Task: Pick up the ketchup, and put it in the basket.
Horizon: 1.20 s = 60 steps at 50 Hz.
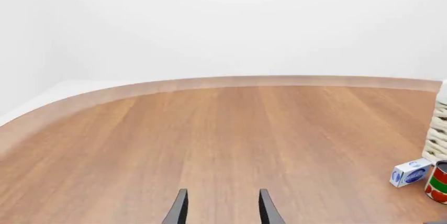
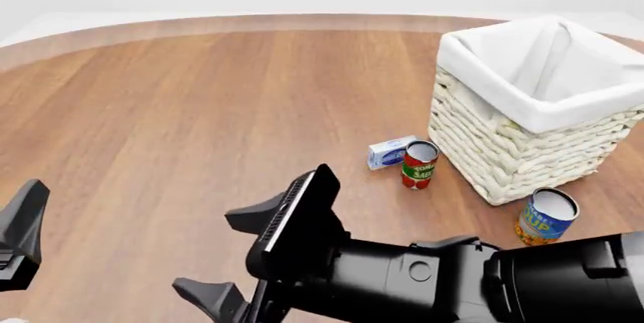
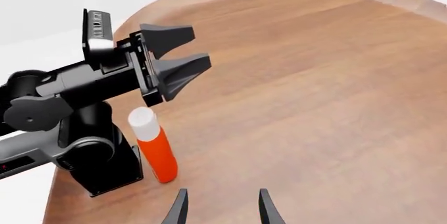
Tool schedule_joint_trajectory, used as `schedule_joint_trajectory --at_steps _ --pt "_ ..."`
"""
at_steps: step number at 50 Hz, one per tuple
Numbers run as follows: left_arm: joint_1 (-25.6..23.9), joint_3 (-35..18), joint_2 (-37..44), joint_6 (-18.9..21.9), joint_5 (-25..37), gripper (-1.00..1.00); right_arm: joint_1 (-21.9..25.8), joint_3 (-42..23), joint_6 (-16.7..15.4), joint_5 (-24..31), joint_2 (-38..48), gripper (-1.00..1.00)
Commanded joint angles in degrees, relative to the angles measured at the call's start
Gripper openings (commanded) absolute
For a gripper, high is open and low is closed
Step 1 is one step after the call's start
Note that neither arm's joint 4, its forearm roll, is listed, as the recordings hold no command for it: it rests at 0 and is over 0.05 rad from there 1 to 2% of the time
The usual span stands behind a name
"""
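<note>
Right gripper (image 3: 219, 205), fingers spread and empty, faces the red ketchup bottle with white cap (image 3: 155, 148) standing beside the left arm's black base (image 3: 104, 174); left gripper (image 1: 222, 208) also spread. A careless sideways approach could topple it.

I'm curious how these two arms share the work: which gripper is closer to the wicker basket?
The right gripper. In the front view it hangs open near mid-table, left of the basket; the left gripper sits at the far left edge, much farther away.
</note>
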Motion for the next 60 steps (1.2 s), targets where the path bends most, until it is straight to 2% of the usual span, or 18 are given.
schedule_joint_trajectory --at_steps 1,20,35,50,60 --pt "0.00 0.00 0.00 0.00 0.00 1.00 3.14 -3.58 1.60 2.59 1.94 1.00" --pt "0.00 0.00 0.00 0.00 0.00 1.00 4.65 -5.65 2.94 3.29 3.62 1.00" --pt "0.00 0.00 0.00 0.00 0.00 1.00 8.05 -8.52 4.76 6.60 6.25 1.00" --pt "0.00 0.00 0.00 0.00 0.00 1.00 8.70 -8.75 6.75 4.41 8.55 1.00" --pt "0.00 0.00 0.00 0.00 0.00 1.00 9.64 -10.91 7.26 5.35 11.28 1.00"
